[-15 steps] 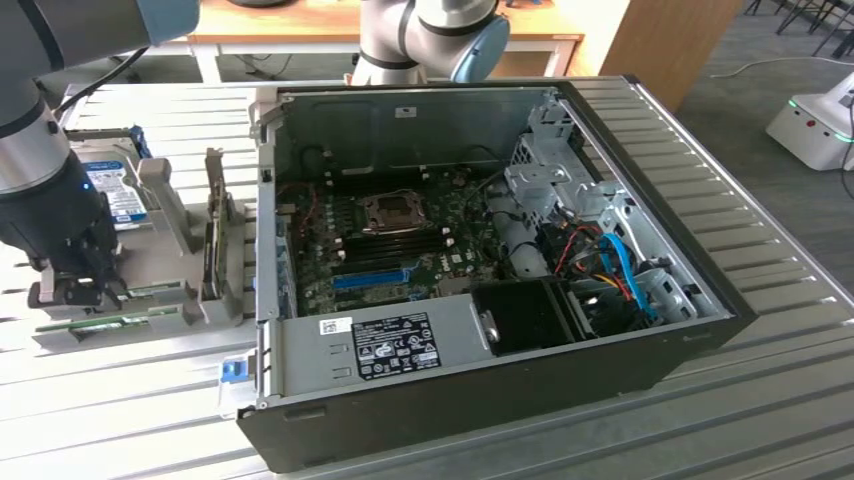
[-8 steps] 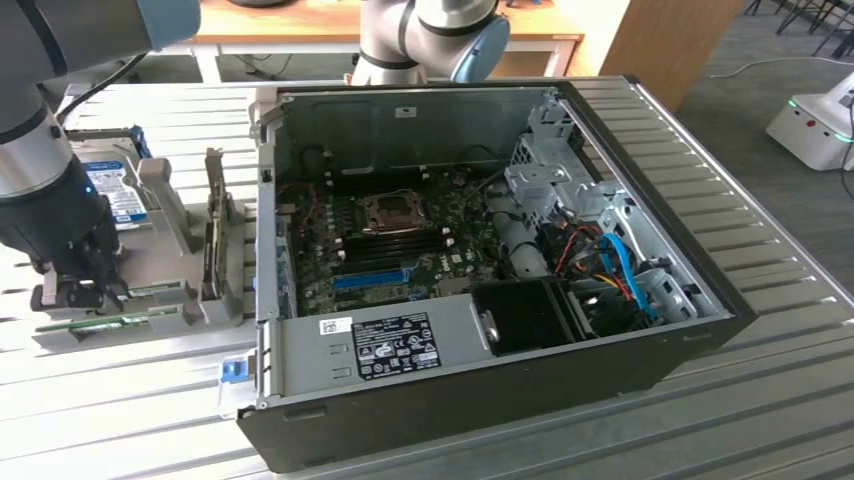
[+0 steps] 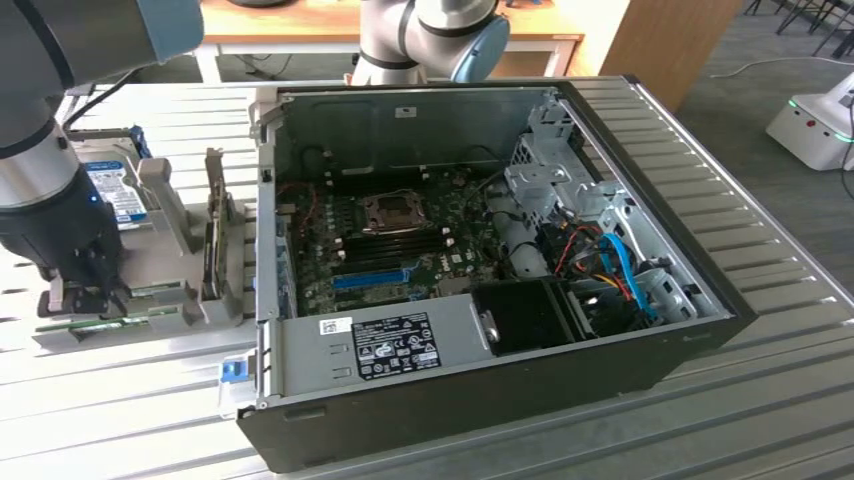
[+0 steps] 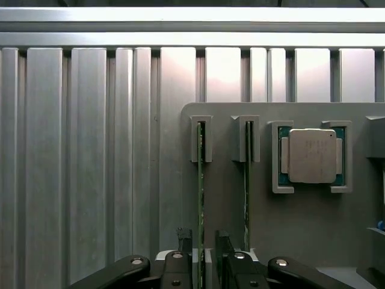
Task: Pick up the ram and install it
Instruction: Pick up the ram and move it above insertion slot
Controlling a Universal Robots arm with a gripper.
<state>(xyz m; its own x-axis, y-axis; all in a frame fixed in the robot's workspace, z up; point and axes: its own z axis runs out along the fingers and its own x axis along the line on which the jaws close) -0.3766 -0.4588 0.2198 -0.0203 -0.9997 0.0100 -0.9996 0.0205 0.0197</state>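
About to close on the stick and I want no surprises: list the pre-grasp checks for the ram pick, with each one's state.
1. Gripper open: ok, its fingers stand apart.
2. Ram lined up with the gap: ok, the stick runs on edge straight in between the fingers.
3. Ram seated in the holder: ok, it stands upright in its slot.
4. Second stick clear of the grasp: ok, it lies outside the gap, beside one finger.
5. Fingers touching the ram: cannot tell.
6. Computer case open, board exposed: ok; whether its memory slots are free, cannot tell.
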